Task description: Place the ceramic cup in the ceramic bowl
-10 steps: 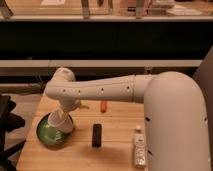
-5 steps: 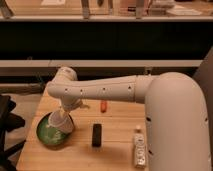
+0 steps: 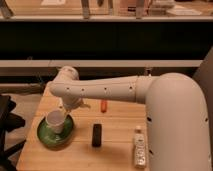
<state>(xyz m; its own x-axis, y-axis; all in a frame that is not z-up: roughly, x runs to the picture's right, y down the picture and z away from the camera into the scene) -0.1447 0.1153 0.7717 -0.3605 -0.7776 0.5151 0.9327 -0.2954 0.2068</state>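
Gripper [image 3: 69, 109] hanging just over the ceramic cup [image 3: 54, 121], at its 1 o'clock; grip state: open. Cup sitting upright inside the green ceramic bowl [image 3: 47, 136]. Black block [image 3: 96, 135] lying at the bowl's 3 o'clock on the wooden table [image 3: 115, 125].

The gripper [image 3: 64, 110] hangs low over the left part of a pale wood table [image 3: 120, 122]. Behind it a light rail [image 3: 125, 63] runs the full width, and above that is a dark panel [image 3: 100, 40]. Higher still lies a warm wooden floor [image 3: 60, 7] with metal legs [image 3: 86, 9] standing on it. Left of the gripper, past the table edge, is a black chair [image 3: 6, 120]. The light is dim and yellowish.
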